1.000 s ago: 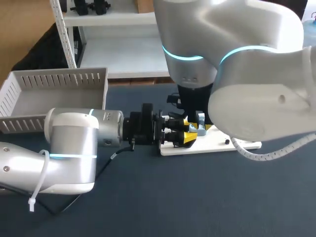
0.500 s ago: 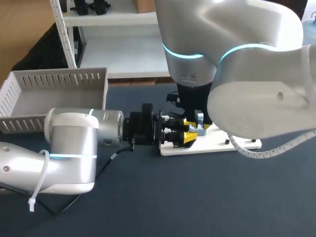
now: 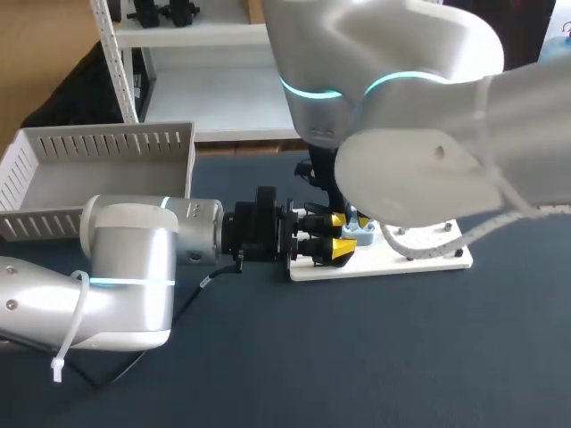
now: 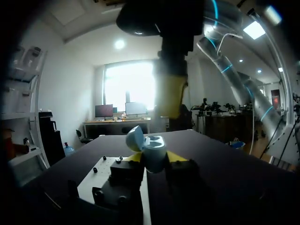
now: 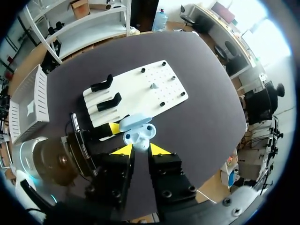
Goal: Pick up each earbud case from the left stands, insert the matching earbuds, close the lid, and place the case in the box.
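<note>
A light blue earbud case (image 4: pixel 152 152) with its lid tipped open sits between the yellow tips of my left gripper (image 4: pixel 154 159), which is shut on it. In the head view that gripper (image 3: pixel 343 238) holds the case (image 3: pixel 362 231) over the near left end of the white board (image 3: pixel 419 260). My right gripper (image 5: pixel 140 150) hangs straight above the case (image 5: pixel 139 133), its tips a narrow gap apart with something small held between them. From the left wrist view, its yellow fingers (image 4: pixel 171 96) show just above the case. The right arm (image 3: pixel 401 134) hides part of its own gripper in the head view.
Two black stands (image 5: pixel 108 93) stand at the left end of the white board (image 5: pixel 145 86), with a few small pegs further along it. A grey slotted box (image 3: pixel 98 152) sits at the table's back left.
The right arm has swung leftward across the head view, uncovering more of the board. The left gripper and the case have stayed put.
</note>
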Tool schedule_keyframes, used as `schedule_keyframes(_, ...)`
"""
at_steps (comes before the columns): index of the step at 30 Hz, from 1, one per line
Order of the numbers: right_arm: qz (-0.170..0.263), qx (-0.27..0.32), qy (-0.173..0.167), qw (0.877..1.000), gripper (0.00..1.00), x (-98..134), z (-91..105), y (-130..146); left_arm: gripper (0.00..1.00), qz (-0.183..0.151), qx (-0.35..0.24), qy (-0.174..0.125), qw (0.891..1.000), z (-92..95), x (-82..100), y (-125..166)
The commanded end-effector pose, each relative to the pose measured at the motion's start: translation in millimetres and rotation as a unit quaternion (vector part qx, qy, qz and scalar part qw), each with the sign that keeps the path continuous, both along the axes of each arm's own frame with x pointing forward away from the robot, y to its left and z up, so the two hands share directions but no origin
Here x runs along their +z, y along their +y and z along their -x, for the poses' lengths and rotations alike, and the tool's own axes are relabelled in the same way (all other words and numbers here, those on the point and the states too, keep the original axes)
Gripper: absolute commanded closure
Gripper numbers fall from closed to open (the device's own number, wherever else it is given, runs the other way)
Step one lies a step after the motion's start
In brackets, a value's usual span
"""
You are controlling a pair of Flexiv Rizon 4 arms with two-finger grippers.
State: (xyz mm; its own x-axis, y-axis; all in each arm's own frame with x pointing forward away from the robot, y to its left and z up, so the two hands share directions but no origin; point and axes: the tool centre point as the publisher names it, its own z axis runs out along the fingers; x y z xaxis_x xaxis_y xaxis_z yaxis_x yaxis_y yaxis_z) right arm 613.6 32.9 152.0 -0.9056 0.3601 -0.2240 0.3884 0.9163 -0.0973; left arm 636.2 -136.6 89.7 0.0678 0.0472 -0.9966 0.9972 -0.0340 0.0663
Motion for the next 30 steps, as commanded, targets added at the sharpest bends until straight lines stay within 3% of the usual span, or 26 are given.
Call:
schedule_keyframes(1, 0.004, -0.005, 0.003, 1.0, 1.0, 0.3, -1.7, -1.4, 1.0, 0.001, -0.001, 0.0, 1.0, -0.7, -0.9, -0.1)
schedule_keyframes(30, 0.011, -0.012, 0.013, 1.0, 1.0, -7.2, -5.1, -6.9, 1.0, 0.001, -0.001, 0.0, 1.0, -0.7, -0.9, -0.1)
